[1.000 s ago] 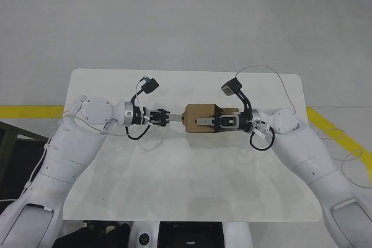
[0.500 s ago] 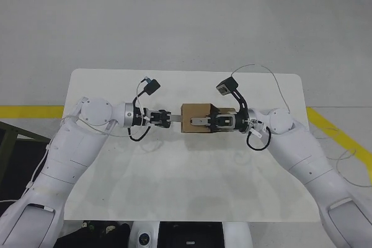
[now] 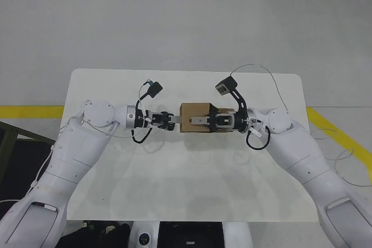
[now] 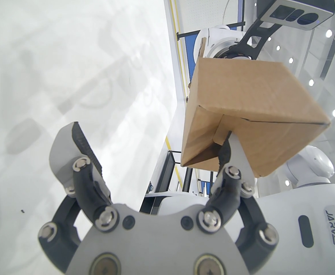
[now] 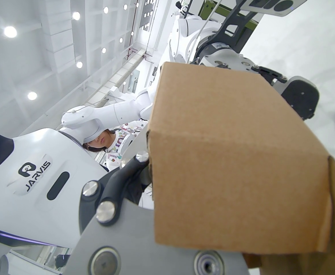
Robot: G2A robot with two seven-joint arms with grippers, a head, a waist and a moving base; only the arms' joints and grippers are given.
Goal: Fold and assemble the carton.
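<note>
Closest to the left wrist camera, the left gripper [image 4: 151, 134] stands spread wide. One ribbed fingertip [image 4: 80, 141] hangs free over the table, and the other pokes into a gaping corner at the carton's [image 4: 250, 92] end face. This view gives us that end, with flaps meeting along a dark seam, where the top view offers a plain brown block. In the right wrist view a long side wall of the carton [image 5: 227, 158] lies across the pincer's base, with one finger [image 5: 136, 144] flat along its edge. From above we see another finger of the right gripper [image 3: 201, 121] laid across the carton's top, so it is clamped on the box. There the carton [image 3: 192, 110] sits at the centre of the frame, just above mid-height, with the left gripper [image 3: 172, 120] touching its left end. Bare white table [image 3: 173, 180] spreads toward the lower edge of the frame and out to both sides. A narrower strip separates the carton from the table's upper edge.
</note>
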